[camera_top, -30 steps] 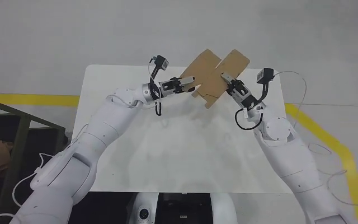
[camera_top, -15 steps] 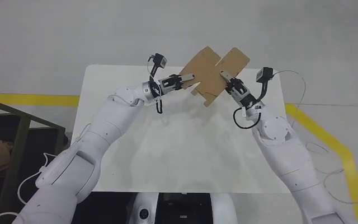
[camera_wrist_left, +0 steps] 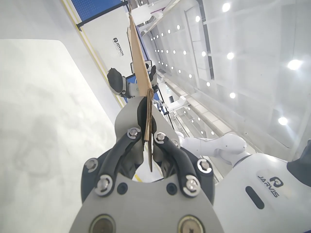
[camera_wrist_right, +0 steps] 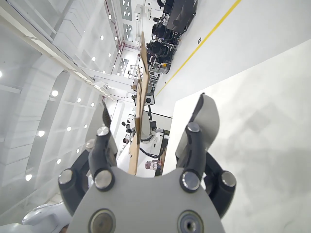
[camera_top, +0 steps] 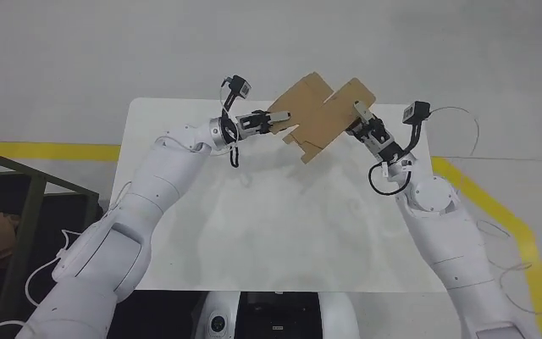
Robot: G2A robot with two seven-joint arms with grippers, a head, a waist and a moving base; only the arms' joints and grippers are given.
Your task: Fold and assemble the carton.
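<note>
Over the counter's (camera_top: pixel 254 220) far edge, top view: the carton (camera_top: pixel 318 117), a flat brown sheet with cut flaps, hangs in the air between both arms.
Left jaws, top view: at the carton's edge on the left arm's side.
Right jaws, top view: at the opposite edge.
Carton, left wrist view: edge-on (camera_wrist_left: pixel 139 64), tilted clear of the counter.
Left jaws, left wrist view: pinched tight on the carton's edge, one finger on each face.
Right jaws, right wrist view: spread wide; the carton (camera_wrist_right: pixel 141 93) runs edge-on between them, nearer one finger, gripped by neither.
</note>
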